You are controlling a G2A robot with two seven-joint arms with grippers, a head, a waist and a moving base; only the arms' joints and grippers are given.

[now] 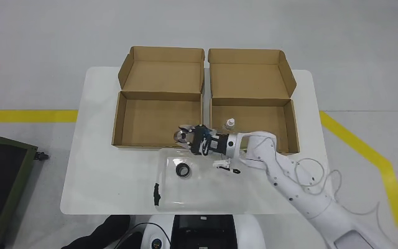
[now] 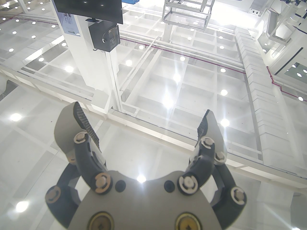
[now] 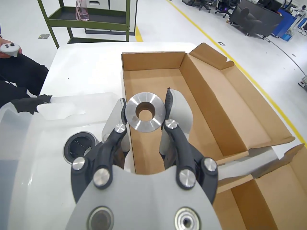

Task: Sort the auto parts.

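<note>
My right gripper (image 3: 145,111) is shut on a silver metal ring with a centre hole (image 3: 145,115), held over the near edge of the left cardboard box (image 3: 153,82). From above, the right gripper (image 1: 185,137) and the ring (image 1: 184,133) sit at that box's front right corner (image 1: 155,121). A dark round bearing (image 1: 183,169) lies in the clear plastic tray (image 1: 168,187), also seen as the bearing (image 3: 78,146) beside the gripper. A small white part (image 1: 230,122) stands in the right box (image 1: 286,124). My left gripper (image 2: 144,120) is open, pointing up at the ceiling.
Both boxes have their lids folded back toward the far table edge. A small black piece (image 1: 156,194) lies at the tray's left front. A person's sleeve and hand with a controller (image 3: 9,48) are beyond the table's near edge, toward the left. A green shelf (image 3: 84,17) stands to the left of the table.
</note>
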